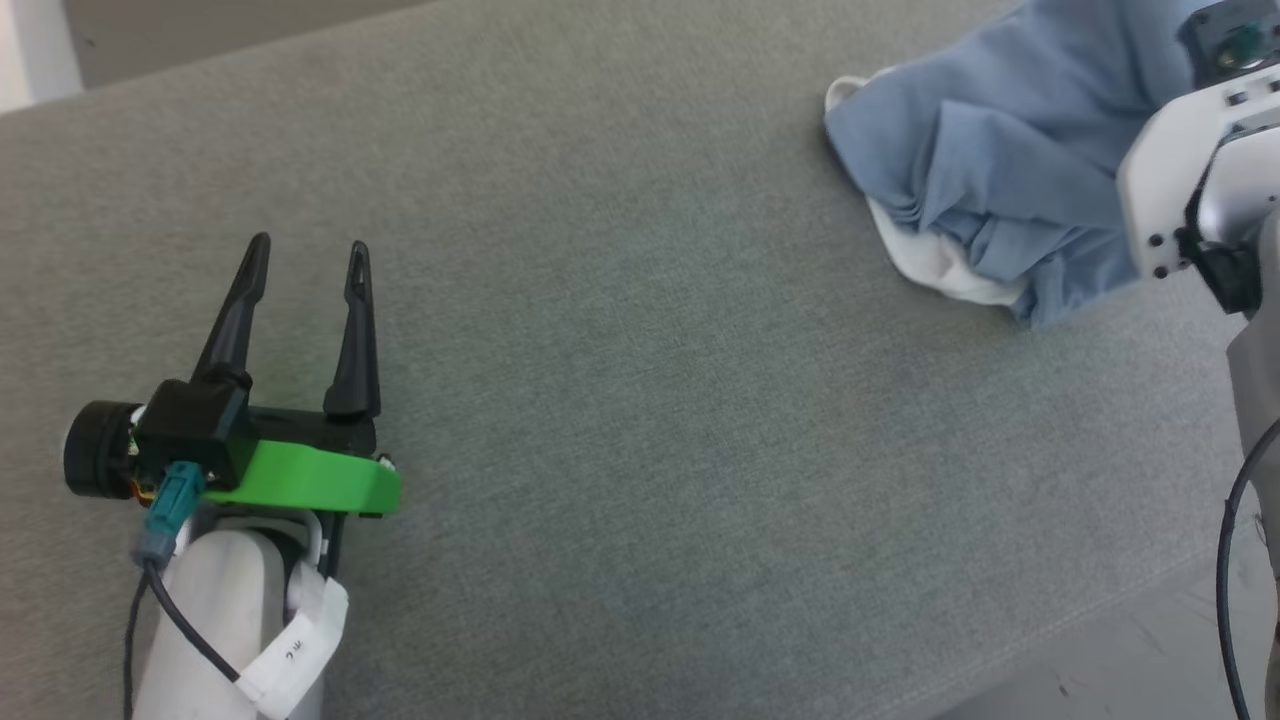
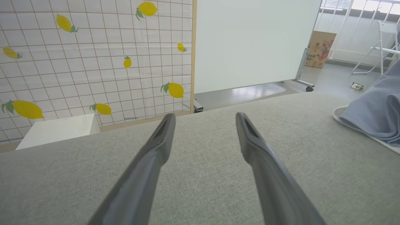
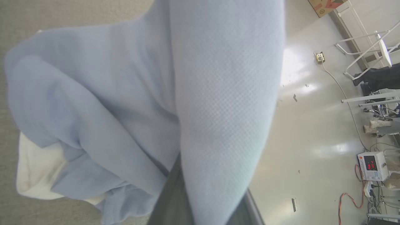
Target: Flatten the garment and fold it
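Pinching the crumpled light blue polo shirt (image 1: 1000,150), the right gripper (image 3: 206,203) is clamped tight while the left gripper (image 1: 305,260) gapes empty over grey upholstery (image 1: 640,420).

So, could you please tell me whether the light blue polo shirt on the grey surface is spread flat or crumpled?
Crumpled: the light blue soft polo shirt lies heaped in deep folds, white collar bunched underneath.

Soft, even daylight lies over the flat grey woven fabric surface (image 1: 620,420), with just a thin shadow under the light blue soft polo shirt (image 1: 1000,150). Behind the shirt, the bright window with blinds (image 2: 368,6) blows out white. Left of the shirt, the left gripper (image 2: 204,117) fingers (image 2: 150,168) go soft near the lens. In the right wrist view the shirt's weave is crisp and its left folds are blurred. Right of it, glare flares on the glossy pale floor (image 3: 293,68).
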Motion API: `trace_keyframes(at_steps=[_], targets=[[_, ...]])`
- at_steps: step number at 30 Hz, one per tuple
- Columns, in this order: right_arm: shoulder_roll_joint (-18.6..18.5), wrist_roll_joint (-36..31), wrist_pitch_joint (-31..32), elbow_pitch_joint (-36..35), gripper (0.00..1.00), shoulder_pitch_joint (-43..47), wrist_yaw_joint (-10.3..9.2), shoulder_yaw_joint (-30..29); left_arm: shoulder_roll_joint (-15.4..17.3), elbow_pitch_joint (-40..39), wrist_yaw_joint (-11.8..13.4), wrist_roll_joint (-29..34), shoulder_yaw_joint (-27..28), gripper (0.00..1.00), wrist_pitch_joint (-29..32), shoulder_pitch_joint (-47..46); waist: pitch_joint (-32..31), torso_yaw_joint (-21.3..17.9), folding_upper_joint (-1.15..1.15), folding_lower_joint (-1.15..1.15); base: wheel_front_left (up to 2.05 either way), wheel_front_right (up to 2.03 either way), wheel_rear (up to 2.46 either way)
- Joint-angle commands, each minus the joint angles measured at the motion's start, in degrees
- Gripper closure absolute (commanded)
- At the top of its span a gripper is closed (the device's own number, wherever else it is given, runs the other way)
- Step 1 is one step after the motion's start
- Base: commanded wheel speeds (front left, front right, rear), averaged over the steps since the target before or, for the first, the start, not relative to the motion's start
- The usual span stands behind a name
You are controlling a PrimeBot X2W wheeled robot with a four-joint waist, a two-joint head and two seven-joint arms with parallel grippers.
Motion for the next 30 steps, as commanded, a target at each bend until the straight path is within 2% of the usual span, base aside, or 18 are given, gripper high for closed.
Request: trace_keyframes(at_steps=[1,10,15,16,17,18,23,27,30], targets=[[0.7,-2.0,-1.4,0.6,1.0,-1.5,-0.12,-2.1,1.1,-0.2,-0.2,0.9,-0.1,0.0,-0.2,-1.2,5.2,-3.6,0.0,0.0,0.0,0.0,0.0],[3.4,-13.9,-8.7,3.8,1.0,-3.8,-0.12,-16.6,2.8,-1.5,0.0,1.0,0.0,0.0,0.3,-2.6,8.3,-1.4,0.0,0.0,0.0,0.0,0.0],[5.0,-16.8,-12.1,5.9,1.0,-4.7,-0.12,-20.8,2.9,-1.4,0.3,0.5,0.0,0.0,0.3,-2.5,8.0,0.0,0.0,0.0,0.0,0.0,0.0],[5.1,-17.2,-12.7,6.5,0.86,-4.8,-0.12,-21.5,2.7,-1.3,0.4,0.4,0.0,0.0,0.3,-2.4,7.7,0.3,0.0,0.0,0.0,0.0,0.0],[5.1,-17.8,-13.3,6.9,0.62,-4.8,-0.12,-21.7,2.6,-1.2,0.5,0.2,-0.1,0.0,0.3,-2.4,7.3,0.6,0.0,0.0,0.0,0.0,0.0],[5.0,-18.2,-13.9,7.5,0.0,-4.8,-0.12,-22.1,2.4,-1.0,0.6,0.1,-0.2,0.0,0.2,-2.2,6.8,1.0,0.0,0.0,0.0,0.0,0.0],[4.1,-18.3,-18.4,9.3,0.0,-4.1,-0.12,-23.3,0.7,0.8,0.9,-1.2,-0.6,0.0,0.0,-1.3,2.5,3.4,0.0,0.0,0.0,0.0,0.0],[3.9,-13.7,-24.3,10.2,0.0,-2.2,-0.12,-23.1,-1.1,2.4,1.1,-2.6,-0.6,0.0,-0.2,-0.1,-2.4,6.1,0.0,0.0,0.0,0.0,0.0],[3.1,-8.8,-29.2,10.0,0.0,0.7,-0.12,-20.8,-2.4,3.3,1.0,-4.1,-0.2,0.0,-0.2,1.2,-6.2,8.3,0.0,0.0,0.0,0.0,0.0]])
